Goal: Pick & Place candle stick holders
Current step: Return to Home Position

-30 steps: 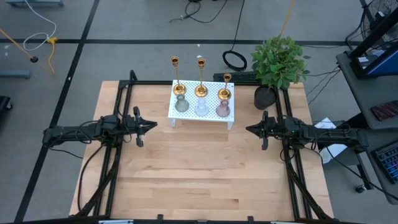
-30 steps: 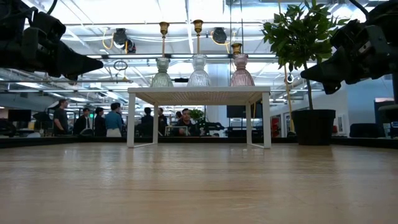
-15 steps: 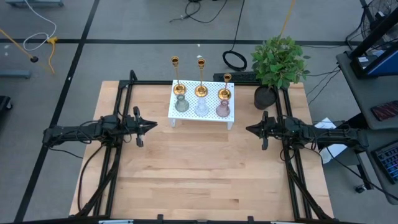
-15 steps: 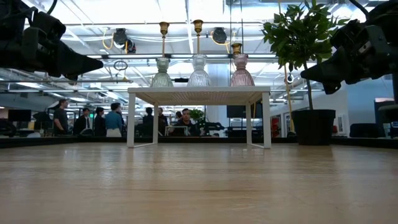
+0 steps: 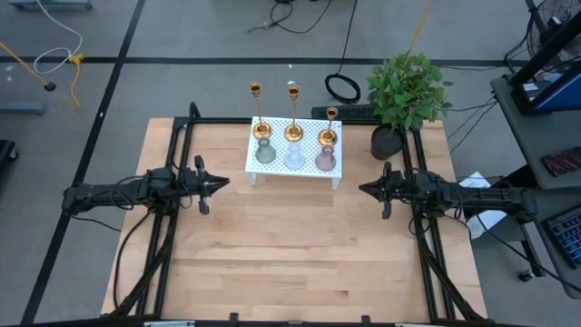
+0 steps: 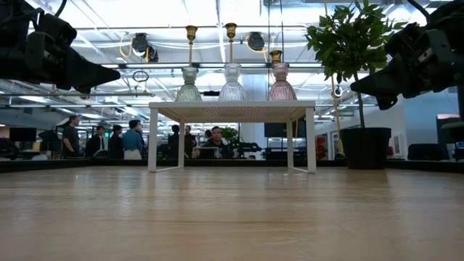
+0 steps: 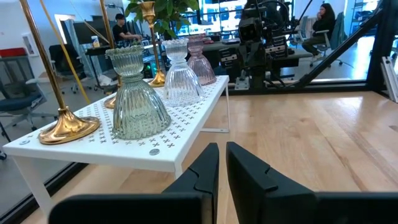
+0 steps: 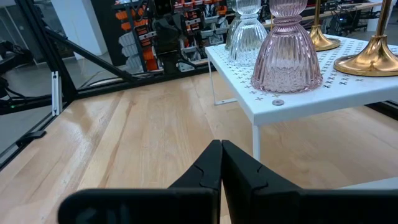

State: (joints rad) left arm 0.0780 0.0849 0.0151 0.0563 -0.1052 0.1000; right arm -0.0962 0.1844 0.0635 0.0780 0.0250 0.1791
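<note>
Here the left pincer (image 5: 221,182) hangs above the left side of the wooden counter (image 5: 290,254), its tip aimed across at the other arm. In its wrist view the two dark fingers (image 7: 205,171) stand together with only a hairline slit between them, holding nothing. The right pincer (image 5: 363,189) mirrors it above the right side, aimed back at the left one. Its fingers (image 8: 211,163) are pressed together too, and empty.

Ahead of each pincer and off toward the far edge of the counter, roughly midway between the two tips, stands the white perforated stand (image 5: 292,171). Both pincers are well apart from it.

On the stand's nearer row sit three glass holders, side by side and upright. The green glass holder (image 5: 265,153) is the one closest to the left pincer. The clear glass holder (image 5: 294,156) is in the middle, and the pink glass holder (image 5: 325,160) is closest to the right pincer.

Just behind them, in the farther row, rise the three brass candlesticks (image 5: 293,133), one behind each glass holder, all upright on round bases. The shortest brass candlestick (image 5: 329,137) stands behind the pink one, on the right pincer's side.

Beyond the right pincer, at the counter's far corner, is a potted plant (image 5: 408,91) in a dark pot. Past the counter, in the low view, people (image 6: 130,138) show in the room behind.
</note>
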